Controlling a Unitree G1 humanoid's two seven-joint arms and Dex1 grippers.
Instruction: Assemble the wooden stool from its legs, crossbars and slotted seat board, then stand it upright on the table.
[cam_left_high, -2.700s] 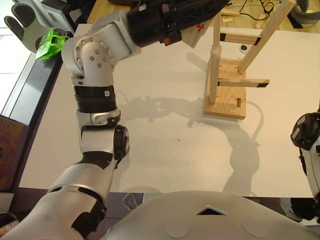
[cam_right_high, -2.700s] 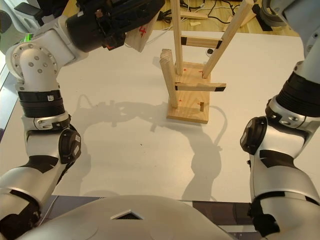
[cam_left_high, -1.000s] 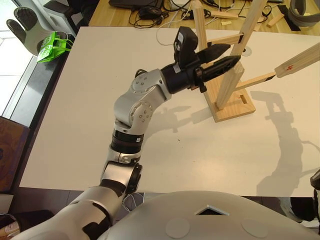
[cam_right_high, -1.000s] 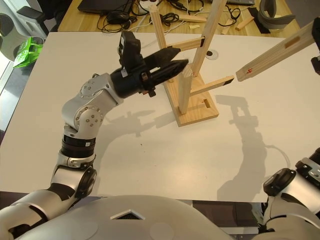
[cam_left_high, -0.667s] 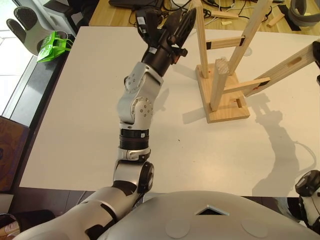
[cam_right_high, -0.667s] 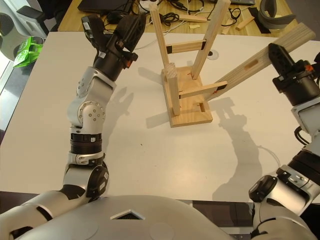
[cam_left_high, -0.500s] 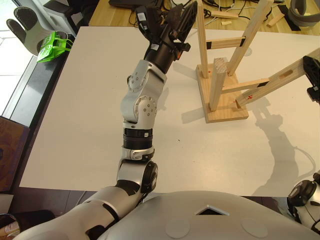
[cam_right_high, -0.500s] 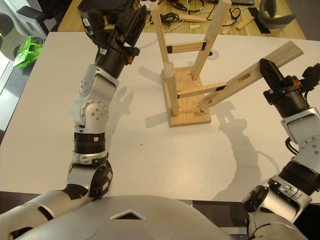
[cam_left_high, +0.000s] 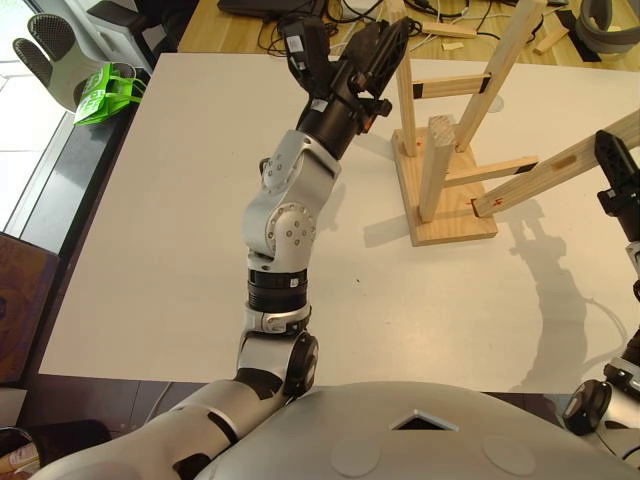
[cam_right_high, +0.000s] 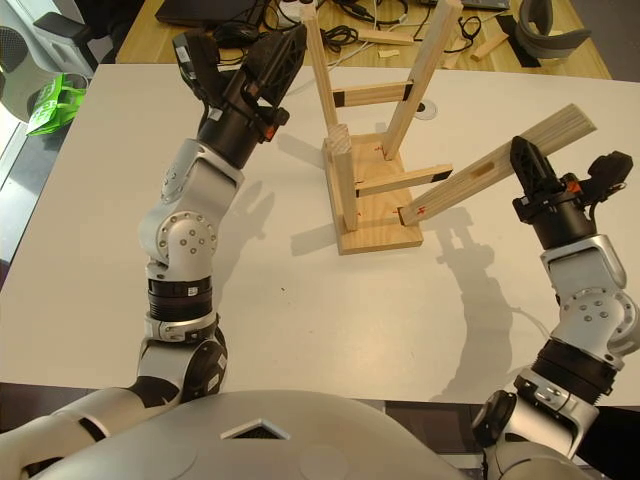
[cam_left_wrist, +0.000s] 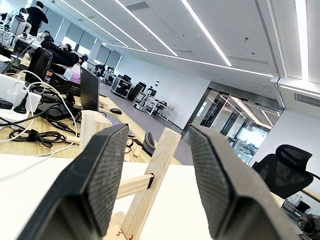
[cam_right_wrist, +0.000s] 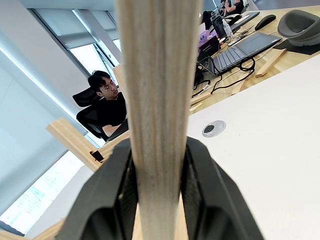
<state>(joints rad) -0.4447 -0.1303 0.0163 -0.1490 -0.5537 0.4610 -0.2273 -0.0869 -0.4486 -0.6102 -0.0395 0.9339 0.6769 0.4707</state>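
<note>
The slotted seat board lies flat on the white table with three legs standing up from it, the two far ones joined by a black-taped crossbar; another sticks out from the near left leg, its far end free. My right gripper is shut on a fourth wooden leg, which slants down so that its lower end rests at the board's near right corner. In the right wrist view this leg runs between the fingers. My left gripper hangs open in the air just left of the far left leg, touching nothing; its pads frame the stool beyond.
The white table has free room to the left and in front of the stool. A green object lies off its far left corner. Cables and loose wooden pieces sit on the desk behind. A round cable hole is behind the stool.
My right gripper has sunk a long way, so the held leg slants flatter, its lower end now at the seat board. My left gripper has shifted slightly right, toward the stool's far leg.
</note>
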